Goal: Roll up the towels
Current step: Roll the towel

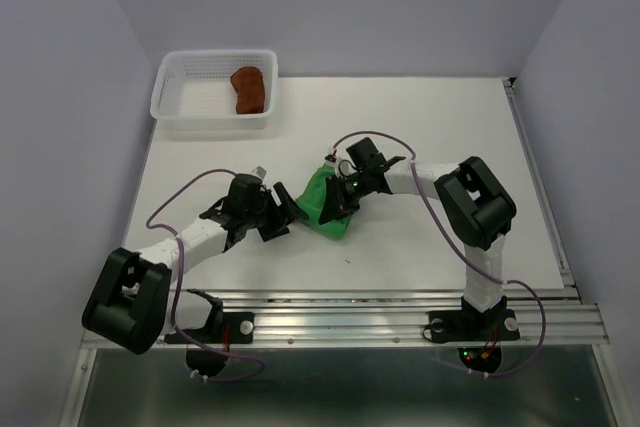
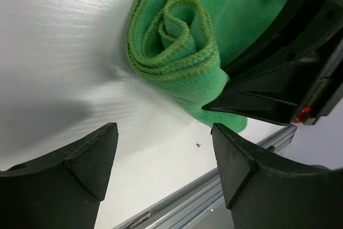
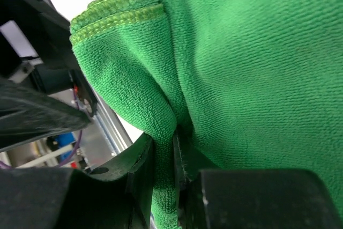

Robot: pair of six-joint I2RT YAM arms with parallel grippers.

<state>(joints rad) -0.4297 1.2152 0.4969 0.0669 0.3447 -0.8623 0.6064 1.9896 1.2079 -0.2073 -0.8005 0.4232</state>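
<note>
— Starting at the far left, what is sitting in that back corner?

— A white mesh basket (image 1: 213, 87) is standing at the far left corner of the tabletop (image 1: 450, 147). The rust-brown towel (image 1: 248, 90) is lying inside it, bunched into a compact lump toward the basket's right side.

— And moving toward the middle?

— The left tool (image 1: 283, 215) is hovering low over the tabletop, just left of the green towel (image 1: 328, 204). Its jaws are standing wide apart and are gripping nothing. In the left wrist view both fingers (image 2: 80, 175) are showing with bare white surface between them, and the towel is lying just beyond their tips.

— How is that green towel looking?

— It is lying near the middle of the tabletop, partly rolled. The end facing the left tool is showing a spiral of layered edges, loose rather than tight, and the roll is resting on the surface.

— And on the right?

— The right tool (image 1: 345, 197) is reaching in from the right side and is clamping a fold of the green towel. In the right wrist view its fingers (image 3: 136, 181) are pressing together on a thin pinch of cloth, with the rest of the fabric bulging above them.
</note>
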